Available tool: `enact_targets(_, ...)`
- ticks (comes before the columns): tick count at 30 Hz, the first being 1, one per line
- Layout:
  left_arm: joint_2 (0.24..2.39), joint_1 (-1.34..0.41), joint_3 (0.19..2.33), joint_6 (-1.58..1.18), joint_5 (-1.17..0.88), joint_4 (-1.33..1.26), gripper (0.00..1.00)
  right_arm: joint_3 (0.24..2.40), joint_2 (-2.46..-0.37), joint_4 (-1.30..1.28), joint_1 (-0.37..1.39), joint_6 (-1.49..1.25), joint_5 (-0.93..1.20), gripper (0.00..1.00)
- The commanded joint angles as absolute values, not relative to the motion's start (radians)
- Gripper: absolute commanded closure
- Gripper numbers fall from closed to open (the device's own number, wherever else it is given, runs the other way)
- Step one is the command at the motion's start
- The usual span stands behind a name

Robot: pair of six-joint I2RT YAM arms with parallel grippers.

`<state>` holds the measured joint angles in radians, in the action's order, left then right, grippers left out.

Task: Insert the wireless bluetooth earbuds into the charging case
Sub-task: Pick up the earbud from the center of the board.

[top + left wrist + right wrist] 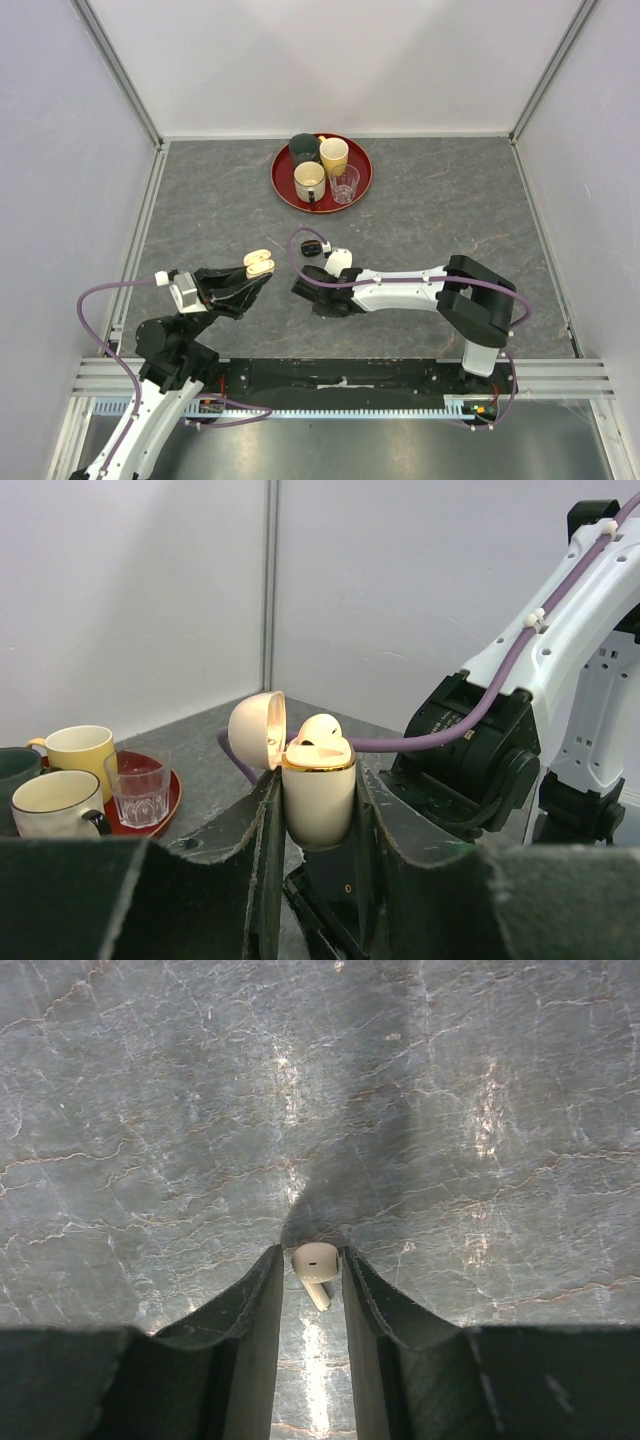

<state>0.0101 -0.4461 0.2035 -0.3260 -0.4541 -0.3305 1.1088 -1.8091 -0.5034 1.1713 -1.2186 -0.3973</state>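
Note:
My left gripper (316, 780) is shut on a cream charging case (318, 805), held upright above the table. The case's lid (255, 730) is swung open to the left, and one cream earbud (322, 730) sits in the case's top. From above, the case (259, 263) shows at the tip of the left gripper (262, 274). My right gripper (312, 1252) points down at the table, its fingers either side of a second cream earbud (315, 1263) that lies there. The jaws stand narrowly open, with a thin gap on the earbud's left. The black earbuds are not visible.
A small black case (311, 246) lies on the table just beyond the right gripper (305, 290). A red tray (282, 188) at the back holds mugs (333, 153) and a clear glass (344, 184). Walls and rails enclose the table.

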Motion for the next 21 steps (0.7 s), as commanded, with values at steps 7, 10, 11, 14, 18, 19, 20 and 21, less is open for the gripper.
enact_targets(7, -0.026, -0.442, 0.216, -0.298, -0.436, -0.341, 0.98, 1.123, -1.821, -0.502, 1.167, -1.232, -0.399, 0.68)
enact_targets(10, -0.026, -0.442, 0.215, -0.298, -0.434, -0.341, 0.98, 1.123, -1.818, -0.508, 1.166, -1.23, -0.397, 0.64)
enact_targets(11, -0.025, -0.442, 0.215, -0.299, -0.434, -0.341, 0.98, 1.124, -1.819, -0.509, 1.166, -1.23, -0.396, 0.61)
enact_targets(14, -0.025, -0.442, 0.212, -0.304, -0.437, -0.341, 0.98, 1.123, -1.819, -0.512, 1.166, -1.23, -0.39, 0.58)
enact_targets(18, -0.025, -0.442, 0.21, -0.31, -0.436, -0.341, 0.98, 1.118, -1.819, -0.515, 1.166, -1.23, -0.387, 0.61)
enact_targets(19, -0.025, -0.442, 0.209, -0.31, -0.436, -0.341, 0.98, 1.117, -1.819, -0.517, 1.166, -1.23, -0.387, 0.63)
enact_targets(20, -0.025, -0.442, 0.209, -0.311, -0.437, -0.341, 0.98, 1.118, -1.819, -0.518, 1.166, -1.23, -0.387, 0.63)
enact_targets(21, -0.025, -0.442, 0.209, -0.313, -0.437, -0.341, 0.98, 1.118, -1.821, -0.518, 1.164, -1.229, -0.385, 0.64)
